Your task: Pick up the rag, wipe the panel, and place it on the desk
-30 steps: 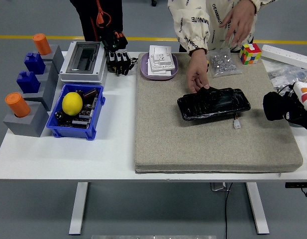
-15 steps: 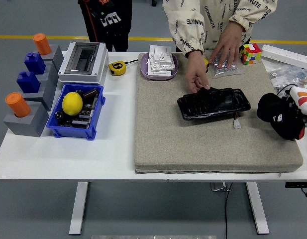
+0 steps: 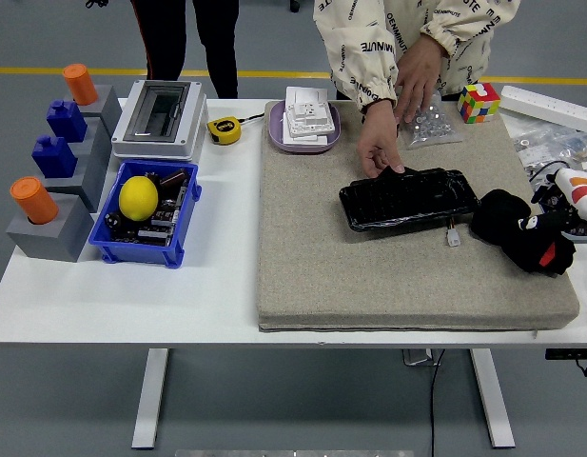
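A glossy black panel (image 3: 407,198) lies on the beige mat (image 3: 369,276), with a small white connector (image 3: 453,238) hanging off its near right corner. A person's hand (image 3: 379,148) presses on the panel's far left edge. My right hand (image 3: 536,246) comes in from the right, low over the mat, and is shut on a black rag (image 3: 498,217). The rag bulges toward the panel's right end, close to it; I cannot tell whether they touch. Hand and rag are both black, so the fingers are hard to make out.
The person's other hand (image 3: 417,76) is at a bag of screws (image 3: 431,124) beside a Rubik's cube (image 3: 479,102). A purple plate (image 3: 274,129), a tape measure (image 3: 224,129), a grey box (image 3: 160,116), a blue bin (image 3: 174,238) and grey blocks (image 3: 69,190) fill the left.
My right hand has moved left and slightly toward the near edge with the rag, closing in on the panel's right end. The person's free hand dropped onto the screw bag.
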Motion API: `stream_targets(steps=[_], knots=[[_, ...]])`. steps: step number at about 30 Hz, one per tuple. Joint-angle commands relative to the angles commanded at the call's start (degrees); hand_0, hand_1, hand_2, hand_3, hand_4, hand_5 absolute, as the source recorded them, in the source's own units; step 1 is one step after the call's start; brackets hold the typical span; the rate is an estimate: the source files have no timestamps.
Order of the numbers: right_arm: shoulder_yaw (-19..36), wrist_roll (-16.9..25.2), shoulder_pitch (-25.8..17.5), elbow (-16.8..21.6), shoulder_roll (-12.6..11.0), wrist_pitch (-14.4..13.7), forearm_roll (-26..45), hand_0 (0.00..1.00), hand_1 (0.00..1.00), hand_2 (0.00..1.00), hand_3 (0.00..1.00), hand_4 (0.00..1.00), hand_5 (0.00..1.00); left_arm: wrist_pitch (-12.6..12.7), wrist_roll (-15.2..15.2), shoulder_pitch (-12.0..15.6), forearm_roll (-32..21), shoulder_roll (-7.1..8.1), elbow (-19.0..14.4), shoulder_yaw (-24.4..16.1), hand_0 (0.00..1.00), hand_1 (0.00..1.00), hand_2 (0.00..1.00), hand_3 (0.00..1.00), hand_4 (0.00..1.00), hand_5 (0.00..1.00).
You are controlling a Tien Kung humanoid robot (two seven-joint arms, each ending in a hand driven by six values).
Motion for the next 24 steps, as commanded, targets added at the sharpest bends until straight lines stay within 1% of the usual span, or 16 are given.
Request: stream_targets(steps=[4,5,10,11,16,17,22,23,24], knots=[[0.3,0.1,0.0,0.0,-0.1,0.5,0.1,0.579,0.571,0.678,0.626,0.998,0.527,0.0,0.0,0.0,0.0,-0.07,0.0,0.0,0.639,0.689,0.724,0.565,0.592,0.468],[0.4,0.1,0.0,0.0,-0.1,0.5,0.1,0.616,0.603,0.713,0.695,0.998,0.546,0.0,0.0,0.0,0.0,-0.08,0.0,-0.1,0.639,0.689,0.723,0.565,0.592,0.468],[0.8,0.2,-0.1,0.2,-0.3,0.7,0.1,0.616,0.603,0.713,0.695,0.998,0.546,0.0,0.1,0.1,0.2,-0.10,0.0,-0.3,0.639,0.689,0.723,0.565,0.592,0.468],[0.9,0.2,-0.1,0.3,-0.3,0.8,0.1,0.675,0.658,0.756,0.733,0.998,0.559,0.0,0.0,0.1,0.2,-0.10,0.0,-0.3,0.639,0.689,0.724,0.566,0.593,0.469],[1.5,0.0,-0.1,0.5,-0.5,1.6,0.2,0.675,0.658,0.756,0.733,0.998,0.559,0.0,0.0,0.0,0.2,-0.10,0.0,-0.3,0.639,0.689,0.724,0.566,0.593,0.469],[1.6,0.0,-0.1,0.5,-0.5,1.7,0.2,0.741,0.703,0.817,0.774,0.998,0.594,0.0,0.0,0.0,0.1,-0.11,0.0,-0.3,0.639,0.689,0.724,0.565,0.592,0.468],[1.8,-0.2,-0.1,0.7,-0.5,2.4,0.5,0.741,0.703,0.817,0.774,0.998,0.594,0.0,0.0,0.0,0.1,-0.20,0.0,-0.3,0.639,0.689,0.724,0.565,0.592,0.468],[1.9,-0.3,-0.1,0.8,-0.5,2.5,0.6,0.796,0.764,0.867,0.841,0.998,0.655,0.0,0.0,0.0,0.1,-0.21,0.0,-0.3,0.640,0.689,0.724,0.566,0.592,0.469],[1.9,-0.3,-0.1,0.9,-0.5,2.5,0.7,0.796,0.764,0.867,0.841,0.998,0.655,0.0,0.0,0.0,0.1,-0.21,0.0,-0.3,0.640,0.689,0.724,0.566,0.592,0.469]])
